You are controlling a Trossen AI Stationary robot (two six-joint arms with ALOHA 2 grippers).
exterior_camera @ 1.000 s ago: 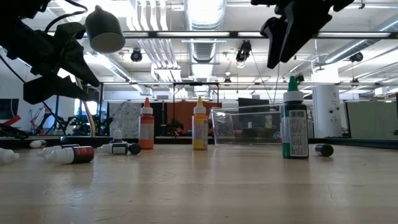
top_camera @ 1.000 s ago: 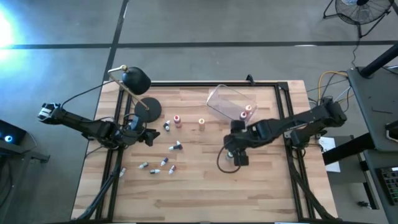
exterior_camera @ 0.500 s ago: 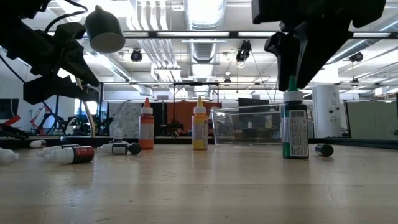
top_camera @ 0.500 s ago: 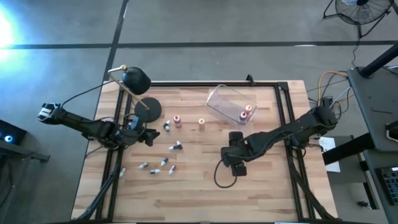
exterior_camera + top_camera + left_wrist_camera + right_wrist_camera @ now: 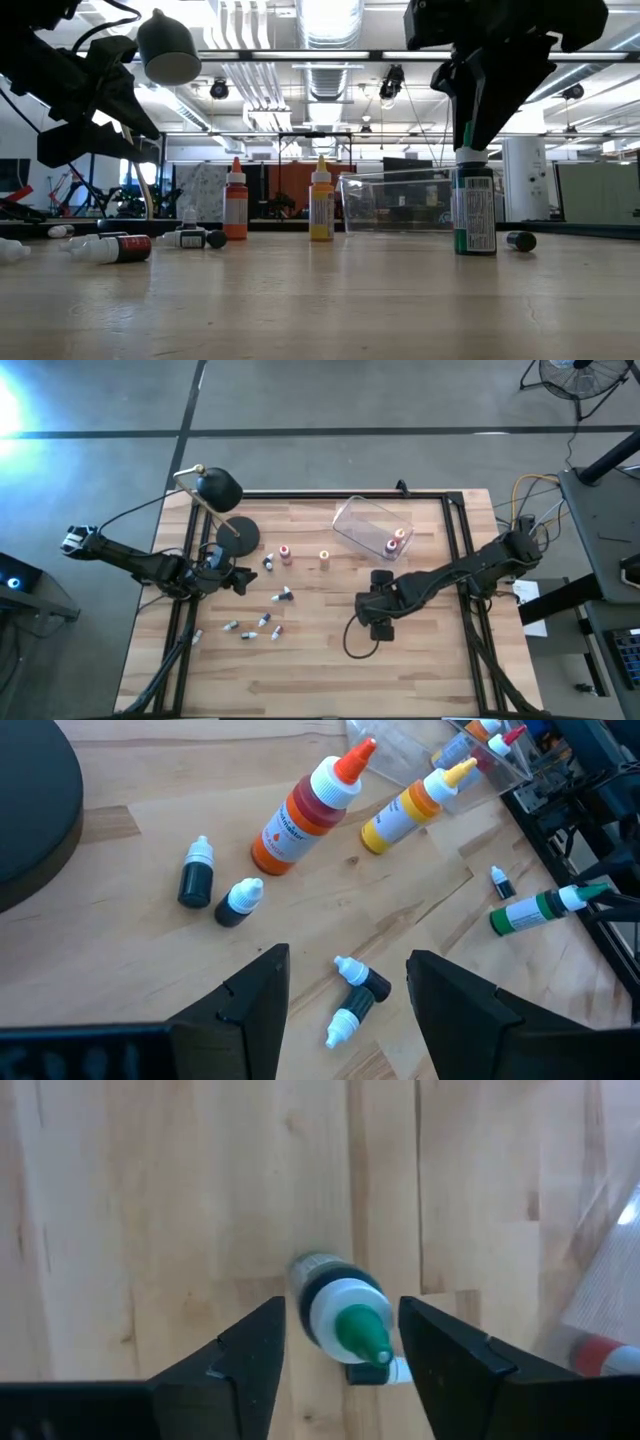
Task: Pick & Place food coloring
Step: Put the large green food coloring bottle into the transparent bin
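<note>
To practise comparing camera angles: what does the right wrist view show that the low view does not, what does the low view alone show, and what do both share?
Only the right wrist view looks straight down on the green-capped bottle, showing the right gripper open, one finger on either side of it. Only the low view shows the upright orange bottle, the yellow bottle, the lamp head and the room behind. Both show the green-capped bottle standing upright with the right gripper above it, and part of the clear tub.
</note>
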